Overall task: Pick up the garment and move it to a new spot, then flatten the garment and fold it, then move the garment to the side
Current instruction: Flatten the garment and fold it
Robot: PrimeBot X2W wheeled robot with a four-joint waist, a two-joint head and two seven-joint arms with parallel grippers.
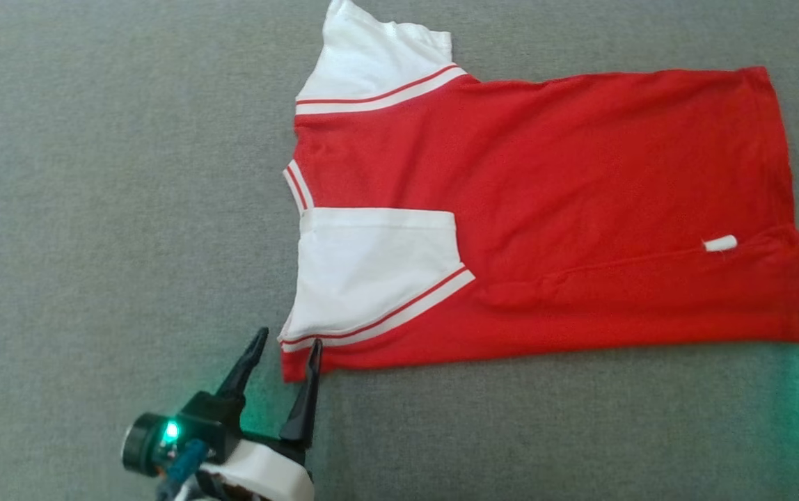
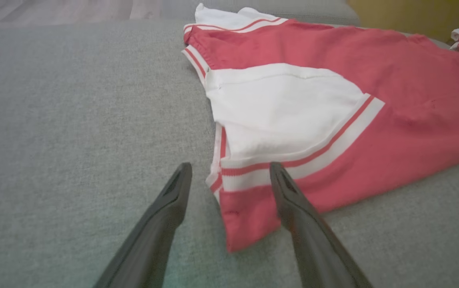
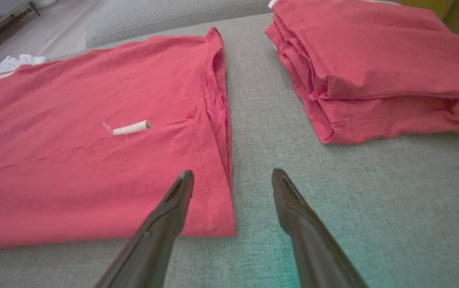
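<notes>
Left pincer (image 1: 288, 339) and right pincer (image 3: 232, 173) — both spread wide, empty — flank the flattened garment (image 1: 546, 209).

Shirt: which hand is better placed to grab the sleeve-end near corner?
Left. The left hand is open with that corner of the shirt between its fingers; the right hand is at the hem end.

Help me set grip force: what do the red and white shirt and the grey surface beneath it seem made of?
Red and white short-sleeved shirt: looks like thin, soft knit fabric, possibly cotton or a blend; matte, with fine creases and limp folded edges.
Grey surface under it: seems a coarse woven upholstery cloth, matte, with a visible speckled weave.
</notes>
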